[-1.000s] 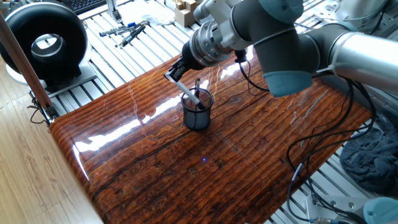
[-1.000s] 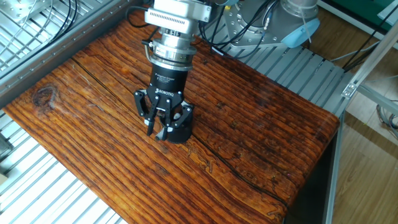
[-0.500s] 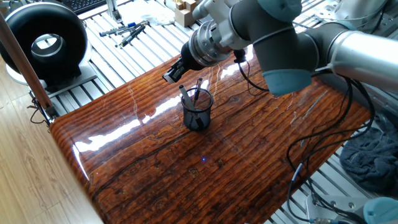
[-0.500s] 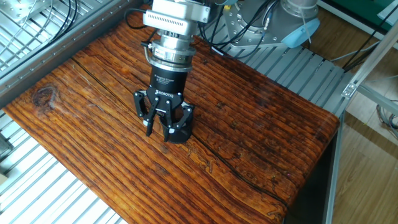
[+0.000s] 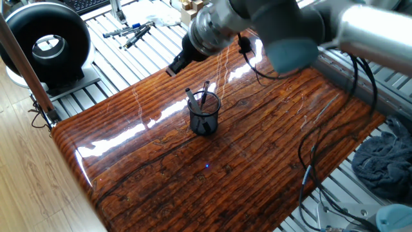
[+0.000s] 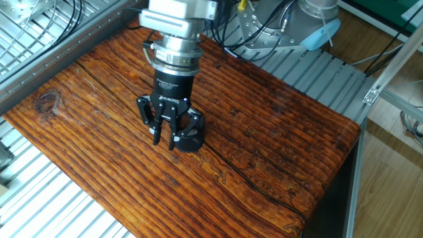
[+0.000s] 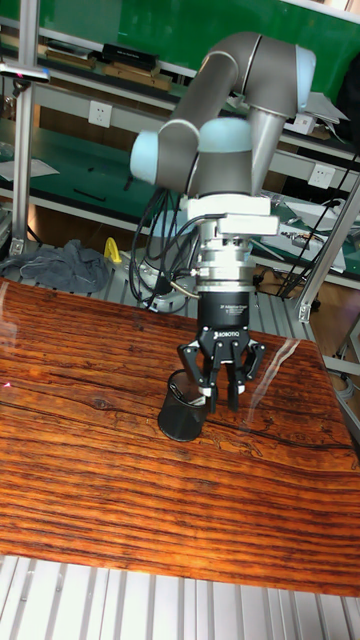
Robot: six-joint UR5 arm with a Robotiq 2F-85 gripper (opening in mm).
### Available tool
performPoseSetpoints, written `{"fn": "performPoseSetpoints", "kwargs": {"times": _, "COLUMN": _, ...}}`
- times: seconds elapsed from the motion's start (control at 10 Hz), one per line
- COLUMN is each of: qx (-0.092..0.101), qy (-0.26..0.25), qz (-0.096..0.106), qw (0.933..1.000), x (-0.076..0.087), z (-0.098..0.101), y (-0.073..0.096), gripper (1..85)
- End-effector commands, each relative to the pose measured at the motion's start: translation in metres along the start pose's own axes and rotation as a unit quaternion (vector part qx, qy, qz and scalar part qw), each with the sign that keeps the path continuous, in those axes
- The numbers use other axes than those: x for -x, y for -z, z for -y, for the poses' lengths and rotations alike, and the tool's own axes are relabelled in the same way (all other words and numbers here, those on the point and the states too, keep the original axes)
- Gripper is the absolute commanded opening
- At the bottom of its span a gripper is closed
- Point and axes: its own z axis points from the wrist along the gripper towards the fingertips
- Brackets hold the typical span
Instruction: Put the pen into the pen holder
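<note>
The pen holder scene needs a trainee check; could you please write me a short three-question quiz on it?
1. True or false: the gripper is holding the pen.
2. The pen holder is: A) upright on the wooden table; B) tipped on its side; C) lifted in the gripper.
3. Fill in: ___ pens stick out of the pen holder.

Key: 1 false, because the gripper is open and empty and the pen stands in the holder; 2 A; 3 two.
</note>
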Motion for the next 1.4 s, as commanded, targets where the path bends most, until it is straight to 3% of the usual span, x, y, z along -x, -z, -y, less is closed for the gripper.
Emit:
{"fn": "performPoseSetpoints", "kwargs": {"times": 0.0, "qx": -0.002, "qy": -0.025, "qz": -0.055, "qw": 0.9982, "x": 0.004, "z": 0.004, "y": 0.004, "gripper": 25.7}}
{"fn": "performPoseSetpoints", "kwargs": {"times": 0.3, "qx": -0.014, "qy": -0.026, "qz": -0.073, "qw": 0.9969, "x": 0.011, "z": 0.012, "y": -0.006, "gripper": 19.7}}
{"fn": "performPoseSetpoints", "kwargs": {"times": 0.7, "qx": -0.025, "qy": -0.014, "qz": -0.107, "qw": 0.9939, "x": 0.015, "z": 0.034, "y": -0.009, "gripper": 1.3}}
{"fn": "performPoseSetpoints", "kwargs": {"times": 0.9, "qx": -0.037, "qy": -0.024, "qz": -0.123, "qw": 0.9915, "x": 0.007, "z": 0.04, "y": -0.02, "gripper": 1.3}}
{"fn": "performPoseSetpoints", "kwargs": {"times": 1.1, "qx": -0.055, "qy": -0.032, "qz": -0.154, "qw": 0.9859, "x": -0.009, "z": 0.05, "y": -0.019, "gripper": 1.3}}
{"fn": "performPoseSetpoints", "kwargs": {"times": 1.3, "qx": -0.058, "qy": -0.059, "qz": -0.188, "qw": 0.9787, "x": -0.026, "z": 0.051, "y": -0.016, "gripper": 1.3}}
